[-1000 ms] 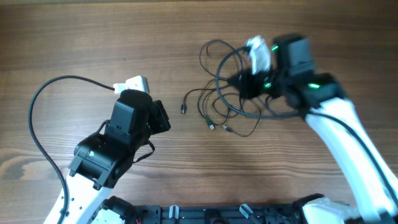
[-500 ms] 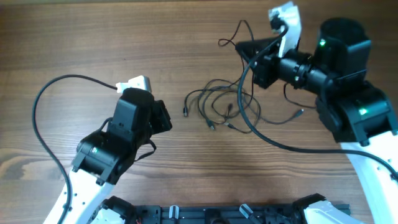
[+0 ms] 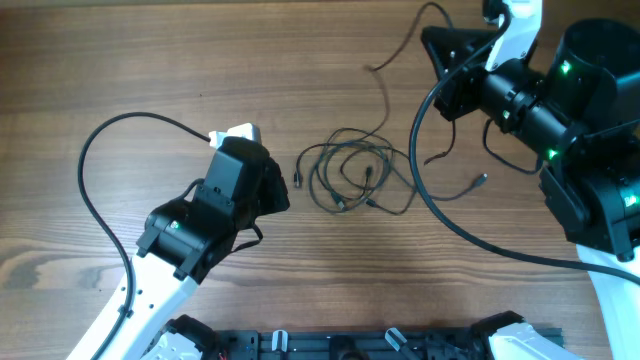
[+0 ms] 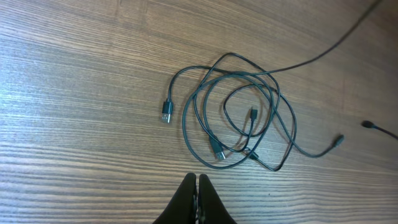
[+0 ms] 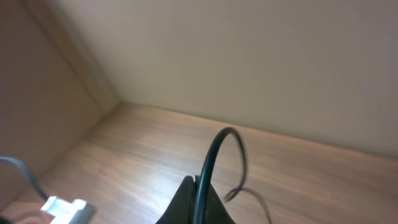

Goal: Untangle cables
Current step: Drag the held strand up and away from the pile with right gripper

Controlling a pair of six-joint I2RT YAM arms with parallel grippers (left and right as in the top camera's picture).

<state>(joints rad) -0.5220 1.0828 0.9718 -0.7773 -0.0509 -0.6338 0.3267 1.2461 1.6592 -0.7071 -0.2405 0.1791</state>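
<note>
Wood-grain counter [image 3: 120, 60] under both arms. Only your right wrist view adds a pale wall behind it.

Your left pincer [image 4: 198, 186], left wrist view: the two fingers are pressed together with nothing between them, tips over bare wood. Just ahead of those tips a tangle of thin cables [image 4: 239, 112] lies flat on the counter, several loops crossing one another. A USB plug [image 4: 165, 114] sticks out ahead and to the left of the tips. Overhead puts the same tangle [image 3: 352, 172] between the two arms, nearer the left pincer [image 3: 280, 190] but apart from it.

Your right pincer [image 5: 196, 190], right wrist view: closed on a thin black cable [image 5: 208, 155] from the tangle, which arches up out of the fingers. Overhead tells you what that view cannot. The right pincer [image 3: 455, 60] is held high, well beyond the tangle, and the arm's own white wrist camera sits just beside it. The camera's thick black lead [image 3: 416, 170] hangs down from it, sweeps past the tangle's right edge and runs off under the right arm. You cannot tell whether it touches the thin loops.

Overhead and right wrist view: the thick lead of the left arm's white wrist camera curves behind the left pincer, well apart from the tangle.
</note>
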